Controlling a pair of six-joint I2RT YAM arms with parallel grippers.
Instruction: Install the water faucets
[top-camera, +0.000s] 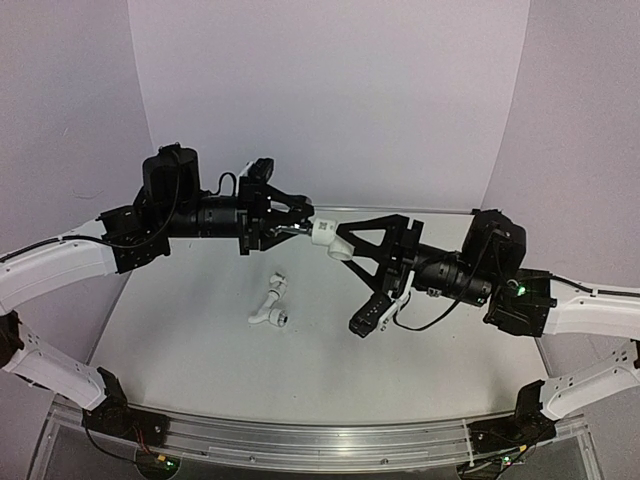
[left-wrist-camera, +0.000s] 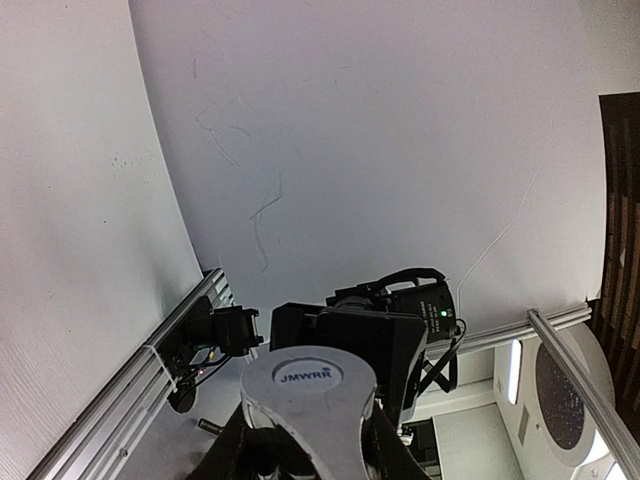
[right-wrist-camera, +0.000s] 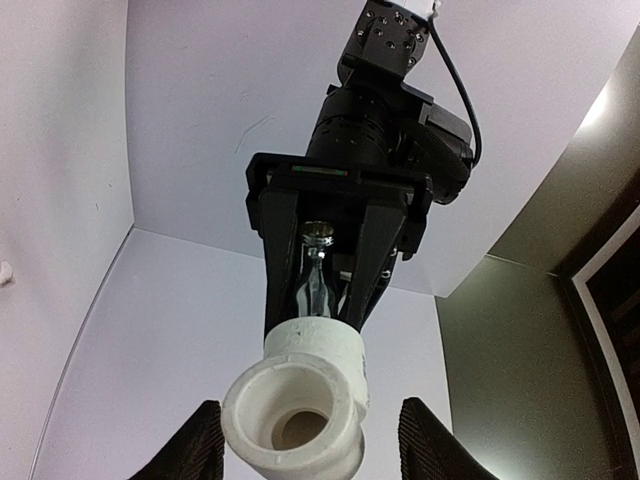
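Note:
My left gripper (top-camera: 292, 226) is shut on the water faucet (top-camera: 298, 230), a small chrome tap held level above the table. A short white elbow fitting (top-camera: 328, 238) sits on the tap's stem end. In the right wrist view the chrome tap (right-wrist-camera: 318, 275) shows between the left arm's black fingers, with the elbow (right-wrist-camera: 300, 410) in front, its open socket facing the camera. My right gripper (right-wrist-camera: 315, 445) stands open, one finger on either side of the elbow, with a gap at the right finger. In the left wrist view the faucet's grey lever handle (left-wrist-camera: 310, 385) fills the bottom.
A longer white bent pipe piece (top-camera: 270, 305) with a metal-ringed end lies on the table below the grippers. An aluminium rail (top-camera: 320, 440) runs along the near edge. White flat walls close in the back and sides.

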